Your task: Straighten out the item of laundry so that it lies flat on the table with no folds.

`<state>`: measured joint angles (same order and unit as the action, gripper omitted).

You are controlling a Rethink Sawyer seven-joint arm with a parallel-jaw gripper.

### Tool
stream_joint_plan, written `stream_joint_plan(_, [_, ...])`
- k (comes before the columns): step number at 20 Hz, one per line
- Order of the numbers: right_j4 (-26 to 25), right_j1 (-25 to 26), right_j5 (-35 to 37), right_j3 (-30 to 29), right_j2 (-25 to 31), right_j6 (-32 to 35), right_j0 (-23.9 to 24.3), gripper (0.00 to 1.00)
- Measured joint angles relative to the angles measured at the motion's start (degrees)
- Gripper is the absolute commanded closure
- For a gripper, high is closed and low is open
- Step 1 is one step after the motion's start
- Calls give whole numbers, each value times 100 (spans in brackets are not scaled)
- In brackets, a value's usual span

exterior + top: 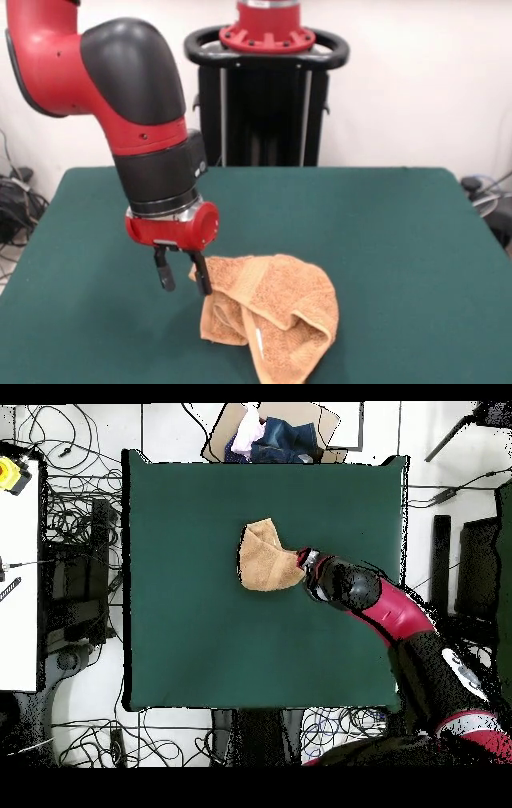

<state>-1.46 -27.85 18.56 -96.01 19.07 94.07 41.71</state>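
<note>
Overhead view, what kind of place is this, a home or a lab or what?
Most likely a robotics lab. A red and black robot arm works at a green table holding only a crumpled towel, loose cables cover the floor around it, and a box of clothes sits past the far edge.

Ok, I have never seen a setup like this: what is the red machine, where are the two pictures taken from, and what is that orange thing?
The red and black machine is a robot arm with a two-fingered gripper at its end. One picture is taken from across the table, facing the robot; the other looks straight down from above. On the dark green table lies one crumpled orange-tan hand towel, folded over on itself, not yet flat. The gripper is low, at the towel's edge, and its fingers stand apart. One finger seems to touch the cloth, but nothing looks pinched or lifted. From above, the towel sits near the table's middle, with the arm reaching in from one side.
</note>
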Motion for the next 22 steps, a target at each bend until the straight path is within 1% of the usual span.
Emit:
stream_joint_plan(12, [-1,-12,-308,-1,0,0,-432,0])
stream_joint_plan(22, [-1,-10,-346,47,-1,0,-488,0])
